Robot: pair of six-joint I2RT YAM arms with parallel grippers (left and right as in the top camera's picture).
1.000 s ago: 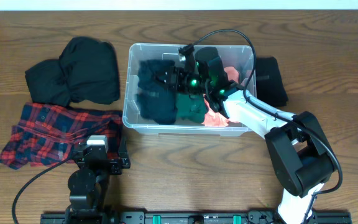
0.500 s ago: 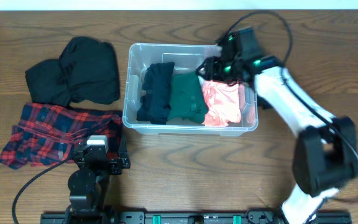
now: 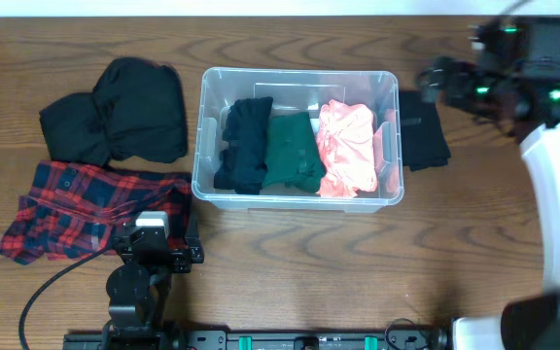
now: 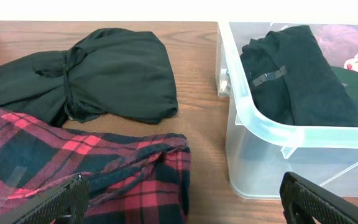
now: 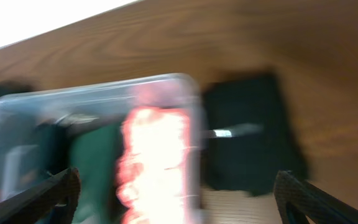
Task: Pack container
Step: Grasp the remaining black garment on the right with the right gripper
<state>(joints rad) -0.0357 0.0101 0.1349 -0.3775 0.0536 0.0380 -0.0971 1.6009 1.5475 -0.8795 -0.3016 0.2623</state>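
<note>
Brown wooden table fills the overhead view. At its middle stands the large clear plastic rectangular container, upright and open at the top, its long side running left to right. Left of it and nearer the arms' bases, a red-and-black plaid shirt lies rumpled on the wood. Just beyond that sits a heap of loose black clothing, beside the container's left wall but apart from it. Inside the container three folded garments lie side by side, touching: a dark navy one on the left, a dark green one in the middle, a coral-pink one on the right. A small folded black cloth rests on the table just outside the right wall. The right gripper hangs above the table's far right, its fingers spread wide and grasping nothing. The left gripper sits low over the plaid shirt, likewise released and empty.
</note>
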